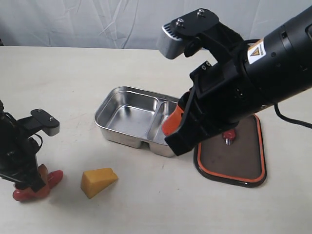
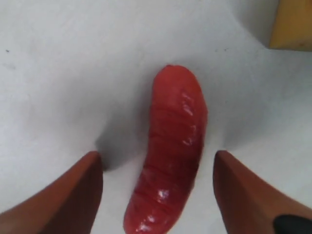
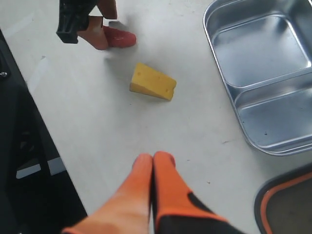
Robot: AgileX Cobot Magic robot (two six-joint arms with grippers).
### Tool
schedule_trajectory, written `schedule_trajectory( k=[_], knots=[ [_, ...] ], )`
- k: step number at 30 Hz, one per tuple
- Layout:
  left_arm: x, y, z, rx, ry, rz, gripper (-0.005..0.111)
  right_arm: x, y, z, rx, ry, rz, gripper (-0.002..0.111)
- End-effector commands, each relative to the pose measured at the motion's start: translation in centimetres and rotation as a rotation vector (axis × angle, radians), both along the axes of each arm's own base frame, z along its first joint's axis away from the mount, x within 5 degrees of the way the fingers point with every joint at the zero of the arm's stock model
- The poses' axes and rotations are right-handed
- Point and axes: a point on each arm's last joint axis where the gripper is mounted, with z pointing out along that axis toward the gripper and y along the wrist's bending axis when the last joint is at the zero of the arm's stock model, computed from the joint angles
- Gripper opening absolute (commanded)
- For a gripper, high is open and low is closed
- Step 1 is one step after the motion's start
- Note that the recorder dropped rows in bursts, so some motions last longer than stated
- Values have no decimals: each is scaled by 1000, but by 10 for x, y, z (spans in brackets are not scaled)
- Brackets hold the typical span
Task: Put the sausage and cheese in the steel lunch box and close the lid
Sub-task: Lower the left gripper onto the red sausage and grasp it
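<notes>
Spread fingers [image 2: 58,195] — sausage [image 2: 170,146] between, untouched

Bench [image 1: 73,87] was a plain off-white slab, matte, filling most of the exterior view from near edge to far. Surface was mostly uniform, with faint scuffs and a few small dark specks. The far edge ran straight across, left to right. Behind it hung a pale grey-white backdrop cloth [image 1: 73,22], creased, with folds running diagonally. There was a small dark patch at far left where cloth met bench; couldn't tell what it was. Light was soft and even. Shadows on the bench were short with blurred edges. Both wrist views showed the same pale surface, slightly greyer up close.
</notes>
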Motion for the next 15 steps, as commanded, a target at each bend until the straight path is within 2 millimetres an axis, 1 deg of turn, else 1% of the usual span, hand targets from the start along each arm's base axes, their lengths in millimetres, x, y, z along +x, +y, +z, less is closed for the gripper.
schedule_trajectory(
  k=[1, 3, 7, 8, 13, 15],
  knots=[
    [3, -2, -4, -4, -5, 9, 59, -2, -2, 1, -9, -5, 11, -1],
    [3, -2, -5, -4, -7, 10, 55, -2, -2, 1, -9, -5, 11, -1],
    [3, -3, -5, -6, -7, 13, 37, -2, -2, 1, -9, -5, 11, -1],
    [3, -3, -5, -8, -6, 17, 35, -2, -2, 1, -8, -4, 10, -1],
    [3, -3, -5, -12, -5, 23, 30, -2, -2, 1, -8, -4, 10, -1],
    [3, -3, -5, -14, 1, 26, 23, -2, -2, 1, -10, -2, 11, -1]
  ],
)
